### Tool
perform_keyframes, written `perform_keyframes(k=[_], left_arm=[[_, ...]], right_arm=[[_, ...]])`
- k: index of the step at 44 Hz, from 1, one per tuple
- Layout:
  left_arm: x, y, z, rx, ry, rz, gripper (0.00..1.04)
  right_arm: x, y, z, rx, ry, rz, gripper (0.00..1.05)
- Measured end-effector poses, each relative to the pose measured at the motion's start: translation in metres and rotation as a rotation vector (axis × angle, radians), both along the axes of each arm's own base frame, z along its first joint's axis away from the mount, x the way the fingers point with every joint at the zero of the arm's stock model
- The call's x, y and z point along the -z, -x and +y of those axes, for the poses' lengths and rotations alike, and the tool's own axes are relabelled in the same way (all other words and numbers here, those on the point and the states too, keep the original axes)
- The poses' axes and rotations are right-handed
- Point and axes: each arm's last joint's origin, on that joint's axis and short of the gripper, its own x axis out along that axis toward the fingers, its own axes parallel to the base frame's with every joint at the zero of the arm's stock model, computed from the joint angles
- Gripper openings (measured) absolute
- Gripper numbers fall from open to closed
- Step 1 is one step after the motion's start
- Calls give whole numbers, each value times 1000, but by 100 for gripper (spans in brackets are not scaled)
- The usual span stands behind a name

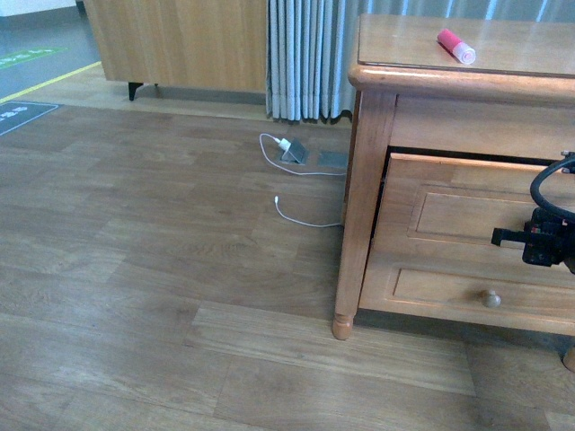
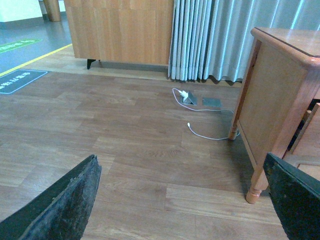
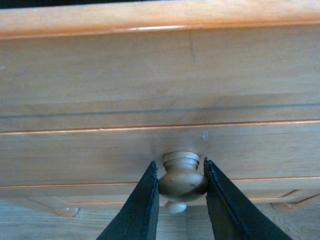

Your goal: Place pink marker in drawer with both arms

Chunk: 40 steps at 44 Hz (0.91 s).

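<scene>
Gripping the round knob [image 3: 183,181], the right arm's fingers [image 3: 140,210] stand narrow, pressed to both its sides, on a drawer [image 1: 467,211] that is barely open. The left arm's fingers [image 2: 65,205] gape wide, holding nothing, out past the desk's left edge. The pink marker [image 1: 456,46] lies on the desk [image 1: 404,40] top, near its front edge. That knob looks smooth and bulbous, so a skewed pull could slip the fingers off; a jolt might roll the marker over the front edge. A floor sign [image 1: 22,115] bears lettering too small to read; the marker shows no label.

Front, left wrist share dresser [image 1: 370,180]; right wrist close on drawer [image 3: 150,75]
</scene>
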Motion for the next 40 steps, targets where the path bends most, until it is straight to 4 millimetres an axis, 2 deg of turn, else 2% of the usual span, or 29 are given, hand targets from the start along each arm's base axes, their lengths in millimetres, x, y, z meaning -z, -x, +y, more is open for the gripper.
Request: perform_keyframes(k=[4, 7, 11, 23, 28, 31, 32, 37, 40], left_arm=[[0, 0, 0, 0, 0, 0, 99], [0, 0, 0, 0, 0, 0, 99], [0, 0, 0, 0, 0, 0, 99], [0, 0, 0, 0, 0, 0, 99], [0, 0, 0, 0, 0, 0, 99], [0, 0, 0, 0, 0, 0, 99], [0, 0, 0, 0, 0, 0, 99], [0, 0, 0, 0, 0, 0, 99], [0, 0, 0, 0, 0, 0, 99]], right_arm=[[-1, 8, -2, -4, -23, 7, 22], [-1, 20, -3, -9, -45, 14, 22], [-1, 42, -5, -19, -69, 19, 22], [1, 127, -11, -68, -104, 41, 22], [1, 150, -11, -88, -104, 53, 22], [-1, 157, -11, -106, -111, 56, 22], [-1, 159, -11, -111, -110, 58, 23], [-12, 170, -16, -112, -115, 53, 47], [-20, 175, -19, -120, -120, 46, 57]])
